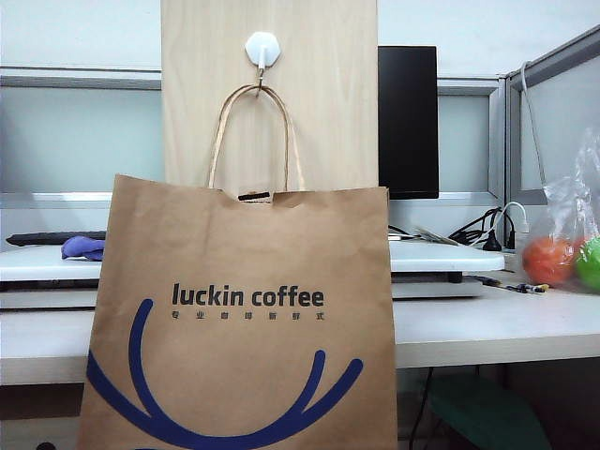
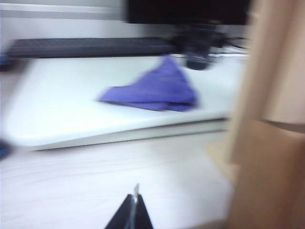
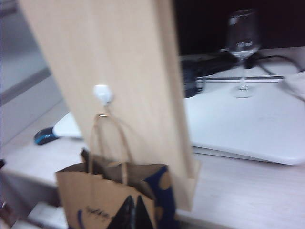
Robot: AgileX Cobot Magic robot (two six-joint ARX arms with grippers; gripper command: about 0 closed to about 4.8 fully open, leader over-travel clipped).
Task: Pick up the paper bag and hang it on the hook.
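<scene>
The brown paper bag (image 1: pixel 244 309) with "luckin coffee" text hangs by both twisted handles from the white hook (image 1: pixel 262 47) on the light wooden board (image 1: pixel 328 103). Neither gripper shows in the exterior view. In the right wrist view the bag (image 3: pixel 95 195) hangs under the hook (image 3: pixel 102 93), and my right gripper (image 3: pixel 134 198) is shut and empty, back from the bag with its dark tips in front of it. My left gripper (image 2: pixel 135 198) is shut over bare tabletop, with the bag's edge (image 2: pixel 271 176) off to one side.
A purple cloth (image 2: pixel 157 90) lies on a white raised board (image 2: pixel 71 119) behind the bag. A clear plastic bag of fruit (image 1: pixel 562 253) rests on the desk at the right. A wine glass (image 3: pixel 243 47) and a black monitor (image 1: pixel 408 122) stand behind.
</scene>
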